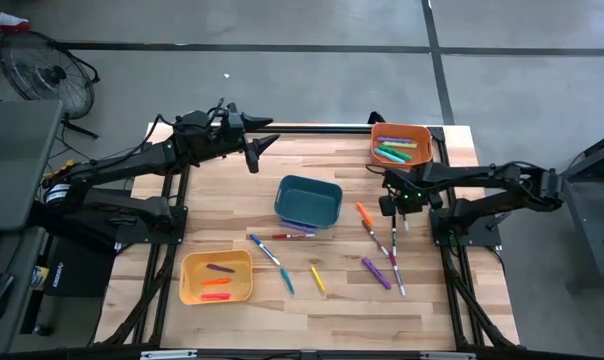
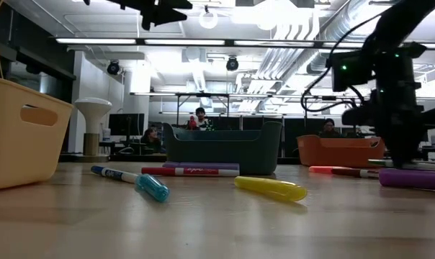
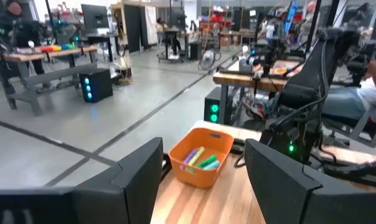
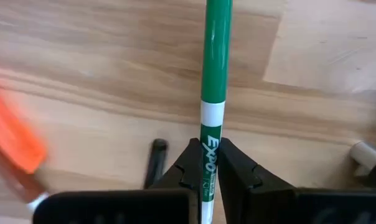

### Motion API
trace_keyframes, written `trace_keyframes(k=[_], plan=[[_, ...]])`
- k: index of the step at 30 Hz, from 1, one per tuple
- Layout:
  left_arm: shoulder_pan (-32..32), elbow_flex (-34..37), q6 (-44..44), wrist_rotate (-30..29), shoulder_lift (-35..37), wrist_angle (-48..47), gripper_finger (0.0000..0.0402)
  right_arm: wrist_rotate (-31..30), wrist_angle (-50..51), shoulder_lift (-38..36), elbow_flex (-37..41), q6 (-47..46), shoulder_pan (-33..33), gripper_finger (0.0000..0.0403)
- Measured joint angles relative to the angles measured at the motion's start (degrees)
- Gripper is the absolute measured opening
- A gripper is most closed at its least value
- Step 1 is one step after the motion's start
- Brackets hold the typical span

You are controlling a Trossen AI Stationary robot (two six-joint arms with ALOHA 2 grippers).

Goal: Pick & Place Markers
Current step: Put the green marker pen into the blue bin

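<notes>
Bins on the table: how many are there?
3. An orange bin sits at the table's far right corner, a teal bin near the middle, and a yellow bin at the near left. None seems hidden.

R arm reaches in from 3 o'clock, wrist bent down, right gripper [image 1: 394, 213] pointing at the counter w/ fingers [image 4: 189, 163] clamped tight on a green marker [image 4: 214, 74]. L arm sits raised at 10–11 o'clock, left gripper [image 1: 259, 150] fingers [image 3: 140, 169] half open, holding nothing.
</notes>
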State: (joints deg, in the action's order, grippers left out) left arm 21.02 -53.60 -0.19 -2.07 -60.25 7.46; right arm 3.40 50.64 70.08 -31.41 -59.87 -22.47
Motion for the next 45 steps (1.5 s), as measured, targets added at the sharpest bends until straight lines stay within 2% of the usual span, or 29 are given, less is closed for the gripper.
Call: trace_keyframes(k=[9,19,24,28,34,40,45], plan=[[0.0,0.0,1.2,-1.9,1.0,-0.4,0.0223,-3.6,5.0,-0.1,-11.6,6.8,0.1,0.0017],[0.0,0.0,2.2,-2.9,2.8,-0.8,0.0223,-10.3,4.6,1.9,-33.5,21.3,0.1,0.0017],[0.0,0.0,2.6,-3.0,2.8,-1.1,0.0223,-10.2,4.3,9.3,-44.9,30.1,0.1,0.0017],[0.0,0.0,2.7,-3.1,2.8,-1.0,0.0223,-7.1,4.8,18.2,-53.6,38.2,0.6,0.0017],[0.0,0.0,2.8,-4.0,3.9,-2.0,0.0223,-4.1,11.7,31.9,-65.6,50.9,2.7,0.0017],[0.0,0.0,3.0,-5.6,6.3,-2.8,0.0223,1.0,14.7,41.3,-71.5,60.6,4.7,0.0017],[0.0,0.0,3.0,-7.4,7.5,-4.2,0.0223,4.1,14.3,45.0,-71.9,64.7,6.0,0.0017]])
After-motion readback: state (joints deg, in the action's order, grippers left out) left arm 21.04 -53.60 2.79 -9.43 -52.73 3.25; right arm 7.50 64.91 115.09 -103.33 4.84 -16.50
